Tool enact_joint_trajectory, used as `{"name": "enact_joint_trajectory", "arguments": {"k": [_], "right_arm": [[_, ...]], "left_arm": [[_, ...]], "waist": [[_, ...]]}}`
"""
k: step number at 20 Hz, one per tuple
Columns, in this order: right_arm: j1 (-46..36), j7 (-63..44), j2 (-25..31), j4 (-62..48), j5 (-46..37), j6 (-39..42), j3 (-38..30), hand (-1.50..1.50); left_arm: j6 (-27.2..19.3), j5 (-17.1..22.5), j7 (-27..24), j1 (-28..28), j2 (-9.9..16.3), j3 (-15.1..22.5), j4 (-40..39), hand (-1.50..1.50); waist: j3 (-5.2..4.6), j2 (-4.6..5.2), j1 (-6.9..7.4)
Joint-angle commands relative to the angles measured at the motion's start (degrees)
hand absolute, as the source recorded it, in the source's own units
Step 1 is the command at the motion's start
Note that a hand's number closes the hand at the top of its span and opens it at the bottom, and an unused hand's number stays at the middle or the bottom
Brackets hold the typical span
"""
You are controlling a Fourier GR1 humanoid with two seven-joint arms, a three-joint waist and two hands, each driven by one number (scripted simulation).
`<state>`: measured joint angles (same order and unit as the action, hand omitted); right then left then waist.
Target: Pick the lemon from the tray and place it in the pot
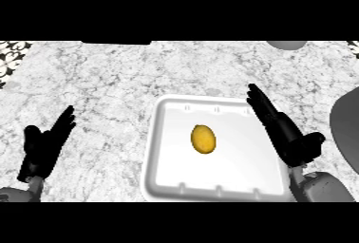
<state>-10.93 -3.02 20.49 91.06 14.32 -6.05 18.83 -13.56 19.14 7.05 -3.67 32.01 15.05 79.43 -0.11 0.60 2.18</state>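
Marble counter [105,80] under me: lemon [203,139] lies mid white tray [168,156], untouched, my right hand [284,130] over the tray's right rim with fingers straight, left hand [43,144] resting open well left, pot [347,133] at right edge.

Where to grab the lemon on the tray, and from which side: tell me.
Grip the lemon across its narrow middle, coming from above and the right with the right hand. It lies flat and alone in the white tray, long axis pointing away, so its sides are free.
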Motion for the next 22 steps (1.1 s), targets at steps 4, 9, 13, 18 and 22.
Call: {"name": "enact_joint_trajectory", "arguments": {"k": [4, 9, 13, 18, 22], "right_arm": [[6.1, -13.4, -2.5, 0.8, -4.9, -16.3, -2.5, 1.50], [7.3, -9.4, 11.5, -2.4, -29.2, -28.4, -3.0, -1.50], [14.4, -13.0, 3.7, 7.3, -42.2, -40.5, 5.8, -1.50], [16.7, -33.9, 2.3, 18.4, -59.1, -33.4, 11.5, -1.50], [11.5, -47.6, 2.1, 24.8, -62.2, -17.7, 12.8, -1.50]], "left_arm": [[-4.2, -3.5, -2.4, 0.8, 3.1, -4.0, 2.4, 0.00], [-5.2, -4.2, -3.2, 2.6, 3.1, -3.9, 2.2, 0.00], [-4.5, -3.7, -4.9, 4.7, 3.3, -5.0, 2.3, 0.00], [-5.2, -5.7, -3.4, 4.2, 1.6, -3.7, 4.7, 0.00], [-6.0, -6.4, -4.0, 4.1, 1.0, -4.1, 5.2, 0.00]], "waist": [[-0.02, -1.19, -3.03], [-0.59, -2.03, -4.42], [-0.23, -1.54, -3.93], [-0.10, -0.91, -2.88], [-0.13, -0.83, -2.36]]}}
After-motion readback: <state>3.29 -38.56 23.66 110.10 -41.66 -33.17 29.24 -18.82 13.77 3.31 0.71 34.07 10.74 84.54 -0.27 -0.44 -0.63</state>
